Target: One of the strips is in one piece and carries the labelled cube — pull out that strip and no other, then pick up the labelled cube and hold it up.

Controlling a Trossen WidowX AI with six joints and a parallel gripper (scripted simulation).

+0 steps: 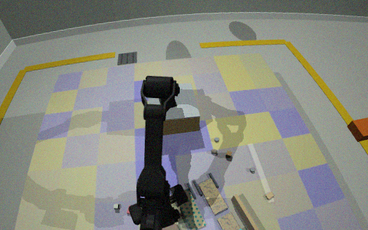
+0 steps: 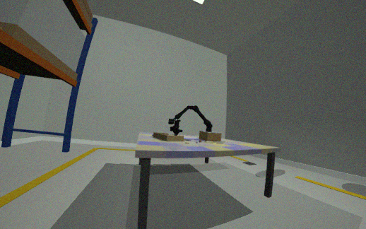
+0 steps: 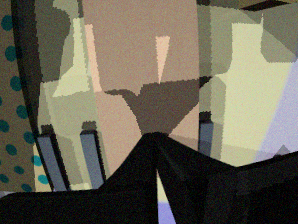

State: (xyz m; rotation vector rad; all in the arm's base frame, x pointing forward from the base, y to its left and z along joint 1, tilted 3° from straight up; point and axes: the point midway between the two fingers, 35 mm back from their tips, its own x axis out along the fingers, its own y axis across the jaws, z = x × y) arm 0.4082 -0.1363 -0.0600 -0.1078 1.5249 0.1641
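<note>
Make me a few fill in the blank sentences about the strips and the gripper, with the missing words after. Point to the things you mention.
1. The strip with teal dots (image 1: 193, 214) (image 3: 11, 145) has a ____ pattern, unlike the plain pink strip (image 3: 140, 30).
2. In the wrist view, the black gripper (image 1: 153, 217) (image 2: 176, 134) (image 3: 152, 140) is over the ____ strip.
3. The gripper's fingers are ____, with nothing between them.

Missing words: dotted; pink; shut.

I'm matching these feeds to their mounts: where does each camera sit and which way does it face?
Top: high above the table, looking down at a slant; the black arm and part of its tool show, beside a dotted strip.
Exterior: off to the side, beyond the table's edge, facing across it; the whole small arm shows.
Wrist: on the arm near the tool, looking past its dark fingers at a pink strip.
Top and wrist share the dotted strip.
</note>
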